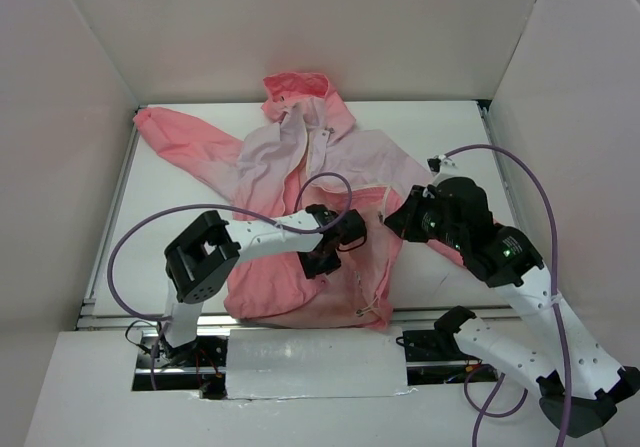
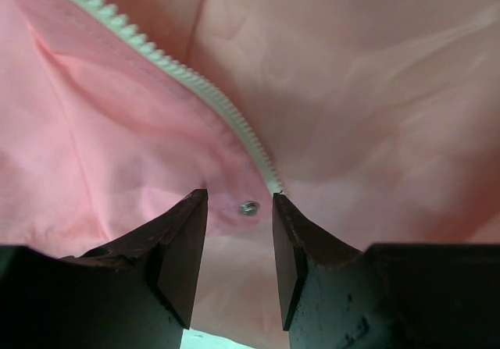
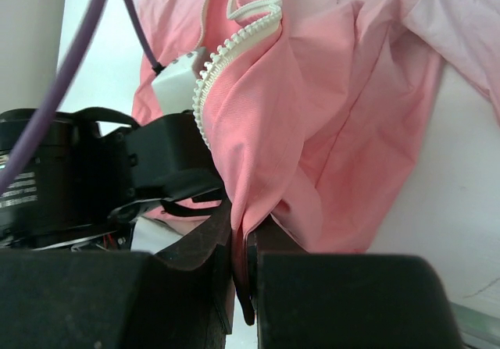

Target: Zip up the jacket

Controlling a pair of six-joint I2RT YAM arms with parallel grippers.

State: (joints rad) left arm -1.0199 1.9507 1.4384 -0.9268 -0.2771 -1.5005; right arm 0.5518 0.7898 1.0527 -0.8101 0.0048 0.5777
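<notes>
The jacket (image 1: 270, 157) lies spread on the white table, hood at the far side, coral pink fading to lilac at the chest. Its white zipper (image 1: 318, 137) runs down the front. My left gripper (image 1: 322, 262) hovers low over the lower front, jaws apart. In the left wrist view the zipper's teeth (image 2: 195, 83) end just ahead of the open left gripper (image 2: 240, 201), beside a small metal eyelet (image 2: 248, 207). My right gripper (image 1: 392, 222) is shut on a raised fold of the jacket (image 3: 344, 115), pinched at the right gripper's tips (image 3: 241, 232), with the zipper's edge (image 3: 234, 44) standing above.
White walls (image 1: 70, 117) enclose the table on three sides. Purple cables (image 1: 150, 227) loop over the jacket and by the right arm. A white drawstring (image 1: 375, 302) trails at the hem. A silvery board (image 1: 315, 362) lies along the near edge. The left arm's head (image 3: 156, 169) sits close to my right gripper.
</notes>
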